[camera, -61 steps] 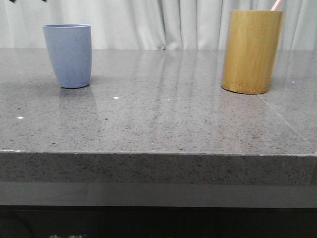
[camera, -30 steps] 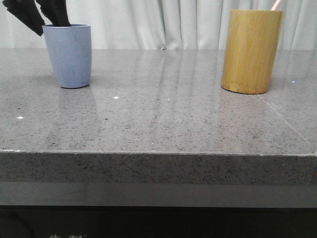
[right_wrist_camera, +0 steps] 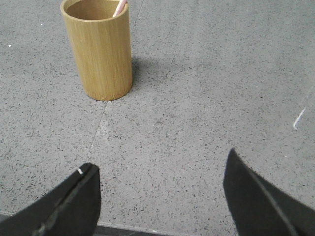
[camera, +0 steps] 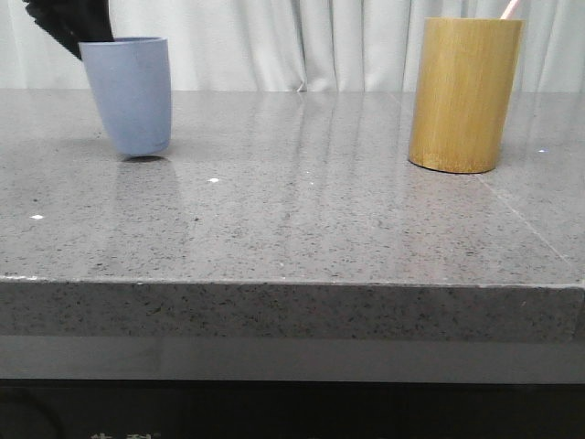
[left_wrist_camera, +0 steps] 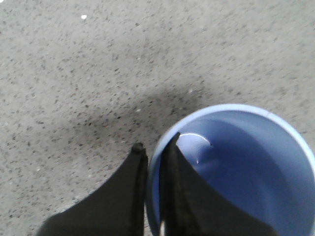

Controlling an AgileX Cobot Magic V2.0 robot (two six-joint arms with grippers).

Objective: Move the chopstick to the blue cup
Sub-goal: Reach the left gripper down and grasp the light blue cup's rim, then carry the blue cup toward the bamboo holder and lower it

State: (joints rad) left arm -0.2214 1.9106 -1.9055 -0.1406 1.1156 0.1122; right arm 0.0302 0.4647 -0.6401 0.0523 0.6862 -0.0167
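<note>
The blue cup [camera: 130, 96] is at the far left of the table, tilted and lifted slightly off the surface. My left gripper [camera: 78, 27] comes down from above and is shut on the cup's rim wall. In the left wrist view my left gripper [left_wrist_camera: 155, 142] has one finger inside the cup [left_wrist_camera: 236, 162] and one outside. The cup looks empty inside. A pink chopstick tip [camera: 510, 9] pokes out of the wooden holder [camera: 464, 96] at the right. My right gripper [right_wrist_camera: 160, 162] is open and empty, well short of the holder [right_wrist_camera: 101, 49] and the chopstick [right_wrist_camera: 119, 7].
The grey speckled table [camera: 302, 219] has its front edge near the camera. White curtains [camera: 302, 41] hang behind. My right gripper does not show in the front view.
My left gripper came down from the top left onto the blue cup and closed on its rim. The cup now tilts and sits slightly higher.
</note>
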